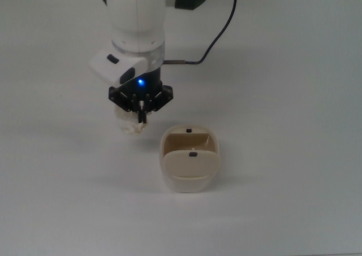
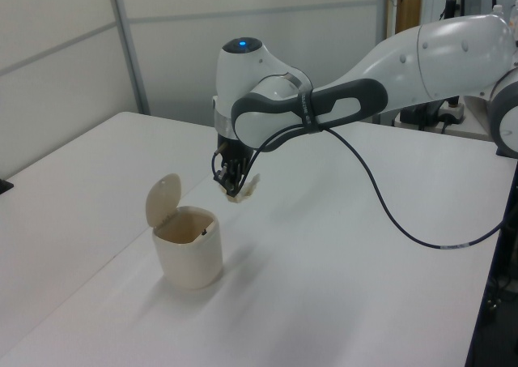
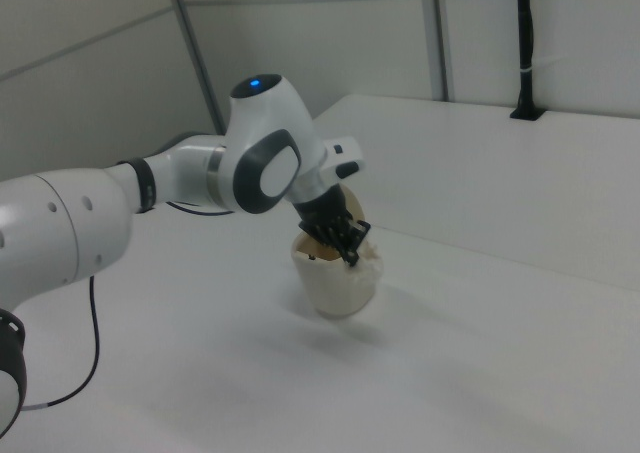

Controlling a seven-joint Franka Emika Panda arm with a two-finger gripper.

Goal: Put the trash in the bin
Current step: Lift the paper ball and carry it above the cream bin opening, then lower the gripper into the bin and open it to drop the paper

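Observation:
The trash (image 1: 129, 125) (image 2: 242, 192) is a small crumpled cream wad held in the air, and my gripper (image 1: 139, 116) (image 2: 235, 185) (image 3: 345, 245) is shut on it. The bin (image 1: 190, 165) (image 2: 188, 247) (image 3: 340, 279) is a small beige container on the white table, its swing lid (image 2: 163, 198) tipped up and its tan inside showing. In the top view the trash hangs just left of the bin and a little beyond it. The left view shows the wad above the bin's rim level and to its right. The wad shows beside my gripper fingers in the right view.
A black cable (image 1: 212, 44) runs from the arm over the white table (image 1: 294, 98). Grey partition walls (image 2: 202, 51) stand behind the table in the left view. A dark post (image 3: 524, 43) rises at the far edge in the right view.

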